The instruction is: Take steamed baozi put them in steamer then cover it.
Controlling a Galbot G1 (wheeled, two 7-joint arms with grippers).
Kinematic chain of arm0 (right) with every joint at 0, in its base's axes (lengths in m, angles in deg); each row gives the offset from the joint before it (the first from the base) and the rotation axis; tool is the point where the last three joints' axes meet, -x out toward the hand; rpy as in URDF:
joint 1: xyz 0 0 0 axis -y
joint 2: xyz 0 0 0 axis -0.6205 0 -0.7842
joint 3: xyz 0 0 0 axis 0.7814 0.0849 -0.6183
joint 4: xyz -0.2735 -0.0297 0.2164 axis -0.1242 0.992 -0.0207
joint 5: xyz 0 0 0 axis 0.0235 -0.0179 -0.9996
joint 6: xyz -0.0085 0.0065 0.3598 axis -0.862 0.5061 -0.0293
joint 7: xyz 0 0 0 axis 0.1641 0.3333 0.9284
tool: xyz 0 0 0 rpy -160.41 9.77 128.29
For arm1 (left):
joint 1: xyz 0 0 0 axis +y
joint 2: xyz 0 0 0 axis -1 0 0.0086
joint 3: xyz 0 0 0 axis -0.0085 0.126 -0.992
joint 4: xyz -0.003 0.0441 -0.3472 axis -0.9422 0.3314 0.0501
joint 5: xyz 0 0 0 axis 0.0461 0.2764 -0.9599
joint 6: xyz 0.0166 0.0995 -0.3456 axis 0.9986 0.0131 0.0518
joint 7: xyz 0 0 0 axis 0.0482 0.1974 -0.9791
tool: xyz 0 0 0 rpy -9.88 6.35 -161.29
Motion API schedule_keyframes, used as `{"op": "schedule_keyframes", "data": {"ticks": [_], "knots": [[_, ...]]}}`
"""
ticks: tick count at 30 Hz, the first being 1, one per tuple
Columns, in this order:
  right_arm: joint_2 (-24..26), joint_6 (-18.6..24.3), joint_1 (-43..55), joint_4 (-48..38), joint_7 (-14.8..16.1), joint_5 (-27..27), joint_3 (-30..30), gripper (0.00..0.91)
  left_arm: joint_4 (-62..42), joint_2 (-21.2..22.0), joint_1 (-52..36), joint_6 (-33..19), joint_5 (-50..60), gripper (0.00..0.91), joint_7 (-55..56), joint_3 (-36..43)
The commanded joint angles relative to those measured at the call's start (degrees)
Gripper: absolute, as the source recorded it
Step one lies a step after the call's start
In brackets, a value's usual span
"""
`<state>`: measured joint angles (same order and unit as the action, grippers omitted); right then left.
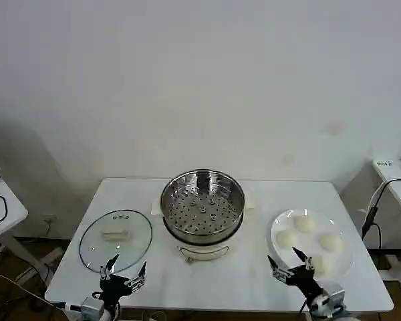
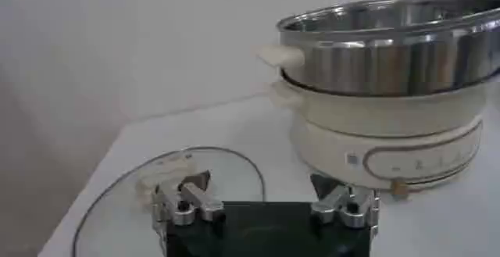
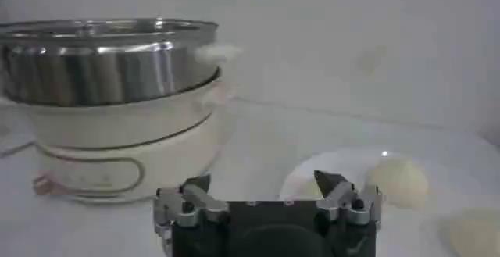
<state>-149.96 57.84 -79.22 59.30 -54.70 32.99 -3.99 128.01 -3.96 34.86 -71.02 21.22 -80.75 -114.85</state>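
Hovering wide-fingered: left gripper (image 1: 123, 272) by glass lid (image 1: 115, 240), right gripper (image 1: 292, 266) by baozi (image 1: 305, 224); steamer (image 1: 202, 204) sitting empty, uncovered.

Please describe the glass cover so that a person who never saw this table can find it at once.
Start at the white table and find the shiny steamer at its middle. On the robot's left of it, the cover lies flat on the table, just beyond the open left tool. Unlike the white plate of baozi on the other side, it is clear glass with a whitish handle at its centre.
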Motion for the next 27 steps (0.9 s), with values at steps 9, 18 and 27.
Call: {"op": "schedule_keyframes", "data": {"ticks": [9,18,27], "knots": [[20.5,-7.5,18.4,-10.2,8.7,-0.3,-4.1,0.907,-0.5,0.8,-0.8,0.0,-0.3,0.907,0.2,-0.3],[34.6,-6.1,34.7,-22.9,37.0,16.0,6.6,0.907,-0.5,1.3,-0.9,0.1,-0.5,0.907,0.5,-0.5],[38.6,-3.4,59.4,-33.7,57.1,26.5,30.6,0.907,1.7,1.7,-0.6,0.3,-1.0,0.907,0.0,-0.4]]}}
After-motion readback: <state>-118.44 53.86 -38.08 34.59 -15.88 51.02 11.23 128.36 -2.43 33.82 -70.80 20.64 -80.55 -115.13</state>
